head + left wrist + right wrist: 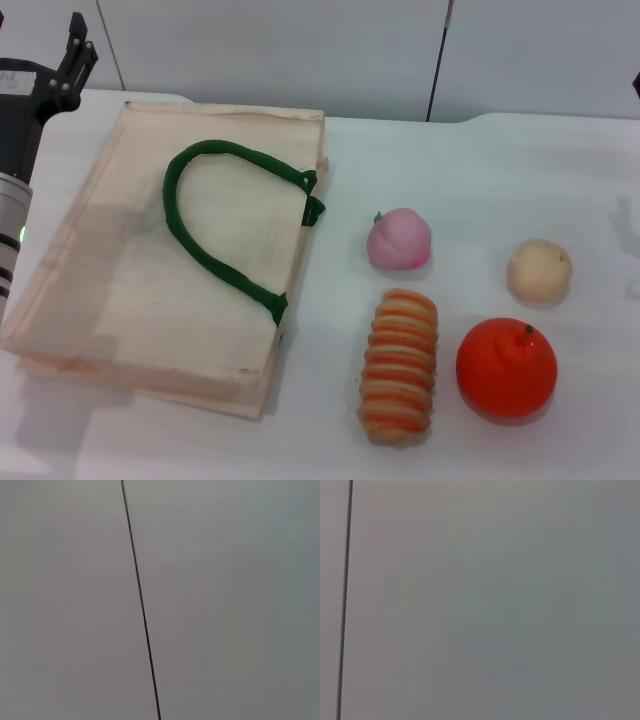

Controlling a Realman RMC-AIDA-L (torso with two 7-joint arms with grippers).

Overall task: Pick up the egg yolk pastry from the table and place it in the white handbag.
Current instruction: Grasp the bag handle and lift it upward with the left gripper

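The egg yolk pastry point(539, 270), a small pale cream-beige ball, sits on the white table at the right, behind the orange. The white handbag point(130, 300), a large flat cream-beige tote with dark green looped handles point(215, 225), lies flat on the left half of the table. My left gripper point(80, 38) is raised at the far left, beyond the bag's back corner and far from the pastry. Only a dark sliver shows at the right edge of the head view; my right gripper is out of view. Both wrist views show only a grey wall.
A pink peach-shaped ball point(399, 239) lies right of the bag. A long orange-striped bread roll point(399, 365) lies in front of it. An orange point(506, 367) sits in front of the pastry. Grey wall panels stand behind the table.
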